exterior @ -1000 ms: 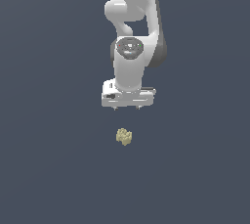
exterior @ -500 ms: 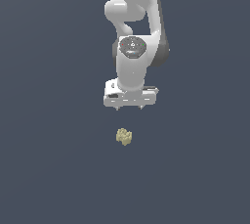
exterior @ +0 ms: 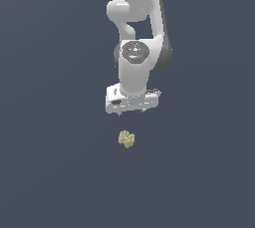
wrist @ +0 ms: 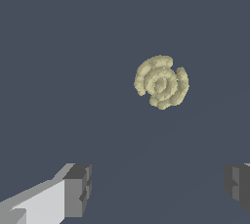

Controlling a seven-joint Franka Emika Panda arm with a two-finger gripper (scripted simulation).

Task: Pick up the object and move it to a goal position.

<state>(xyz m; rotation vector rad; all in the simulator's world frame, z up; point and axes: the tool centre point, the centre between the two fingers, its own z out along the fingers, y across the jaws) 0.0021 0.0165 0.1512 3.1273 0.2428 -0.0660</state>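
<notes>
The object (exterior: 127, 139) is a tiny pale yellow-beige knobbly lump lying on the dark floor, below the white arm in the exterior view. From the wrist view the object (wrist: 161, 81) looks like a ridged, roughly round blob. My gripper (exterior: 131, 112) hangs above it, apart from it, with only short finger stubs showing under the white hand. In the wrist view the gripper (wrist: 158, 186) is open: its two dark fingertips (wrist: 78, 190) stand wide apart with nothing between them, and the object lies beyond them.
A plain dark grey-blue floor (exterior: 55, 172) fills both views. The white arm (exterior: 137, 23) rises from the hand to the exterior view's top edge.
The hand has shifted slightly toward the exterior view's right and turned a little. The object has not moved.
</notes>
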